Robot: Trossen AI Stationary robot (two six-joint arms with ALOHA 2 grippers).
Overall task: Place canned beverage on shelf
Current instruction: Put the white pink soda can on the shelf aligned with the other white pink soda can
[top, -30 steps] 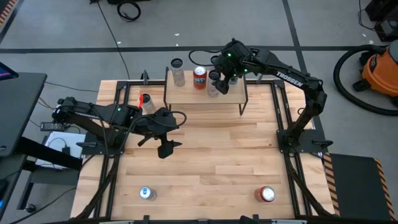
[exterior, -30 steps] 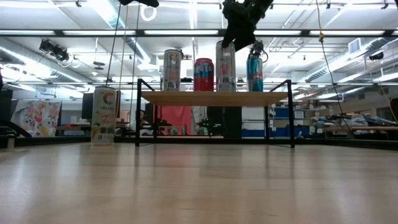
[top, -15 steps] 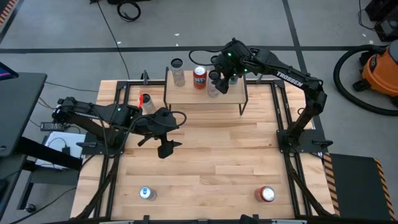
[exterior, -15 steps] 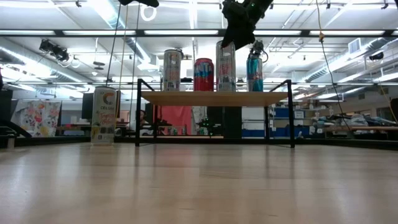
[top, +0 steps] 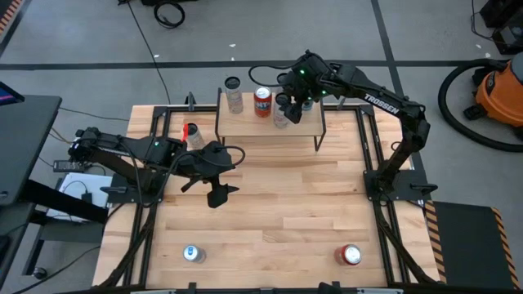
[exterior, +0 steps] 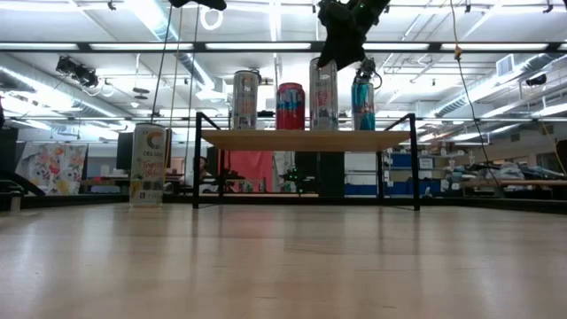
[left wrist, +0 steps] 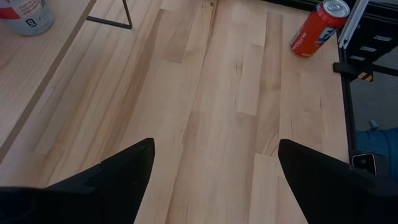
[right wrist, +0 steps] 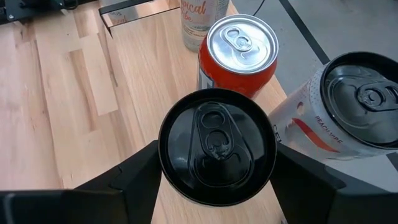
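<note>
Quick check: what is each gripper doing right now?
Left gripper: open, empty, above the bare tabletop.
Right gripper: closed around the black-topped can on the shelf.

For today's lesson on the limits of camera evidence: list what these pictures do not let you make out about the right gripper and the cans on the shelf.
- Right gripper: in the high view its own body hides the can between its fingers.
- That can's label: the right wrist view shows only its black lid.
- Whether that can rests on the shelf: the board hides its base in the low view.
- Teal can: the right arm hides it in the high view.
</note>
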